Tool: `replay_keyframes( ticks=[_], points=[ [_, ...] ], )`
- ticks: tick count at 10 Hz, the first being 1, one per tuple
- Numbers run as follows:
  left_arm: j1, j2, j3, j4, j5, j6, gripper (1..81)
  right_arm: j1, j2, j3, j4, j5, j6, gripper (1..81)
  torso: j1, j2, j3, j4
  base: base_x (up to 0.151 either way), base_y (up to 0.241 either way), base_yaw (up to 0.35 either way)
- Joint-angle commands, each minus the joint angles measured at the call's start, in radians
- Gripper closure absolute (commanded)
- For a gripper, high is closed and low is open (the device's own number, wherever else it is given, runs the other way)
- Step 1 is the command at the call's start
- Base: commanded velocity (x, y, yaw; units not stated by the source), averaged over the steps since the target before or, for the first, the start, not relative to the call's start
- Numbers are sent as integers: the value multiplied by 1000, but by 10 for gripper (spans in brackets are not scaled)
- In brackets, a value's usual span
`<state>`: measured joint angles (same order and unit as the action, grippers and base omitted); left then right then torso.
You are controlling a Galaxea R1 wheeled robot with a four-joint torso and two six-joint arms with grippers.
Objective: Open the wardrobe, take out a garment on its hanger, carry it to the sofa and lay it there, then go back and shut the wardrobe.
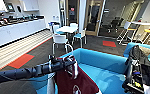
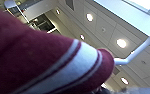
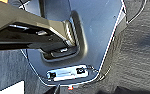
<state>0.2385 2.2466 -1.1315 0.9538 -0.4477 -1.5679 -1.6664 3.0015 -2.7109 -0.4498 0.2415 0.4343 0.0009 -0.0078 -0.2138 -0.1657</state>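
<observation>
Hanging from the left gripper (image 1: 66, 64) at the end of the outstretched left arm: the garment (image 1: 74, 81), dark red, draped down just over the near edge of the sofa (image 1: 103, 66). Not yet laid on the seat. Fingers judged clamped at the top of the hanger (image 2: 141, 46), right at the striped collar; hard to tell whether on plastic alone or on cloth as well. In the left wrist view, collar pressed close to the camera, with 1 white limb of the hanger rising clear of it.

Possible trouble from here:

1. Slipping off the hanger. Likely cause: a tilt of the wrist or a quick swing of the arm, letting a shoulder of the jacket slide down the smooth plastic.
2. Landing on the carpet (image 1: 41, 53) instead of the seat. Likely cause: letting go too early, with most of the cloth hanging on the near side of the sofa edge rather than over the cushion.
3. Snagging. Likely cause: a trailing white sleeve (image 1: 51, 87) caught between the arm and the sofa edge while lowering.
4. Crowding at the far right of the sofa, where a dark bundle (image 1: 138, 56) already lies; better kept well apart from it, toward the open blue seat.
5. Bumping the sofa with the base if driven much closer.
</observation>
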Motion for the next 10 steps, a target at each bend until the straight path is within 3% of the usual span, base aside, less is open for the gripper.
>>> replay_keyframes(
  ticks=[1, 6, 10],
  points=[
    [-166, -4, 33, -18, -69, 3, 811, 1, -5, 0, -7, -56, -2, 10, 0, 0, 0, 0, 0, 0, -308],
    [-166, -4, 32, -17, -62, 2, 811, 3, -4, 0, -7, -57, -2, 10, 0, 0, 0, 0, 0, 0, -280],
    [-166, -4, 32, -15, -60, 3, 811, 3, -4, 0, -7, -57, -2, 10, 0, 0, 0, 0, 0, -15, -97]
  ],
)
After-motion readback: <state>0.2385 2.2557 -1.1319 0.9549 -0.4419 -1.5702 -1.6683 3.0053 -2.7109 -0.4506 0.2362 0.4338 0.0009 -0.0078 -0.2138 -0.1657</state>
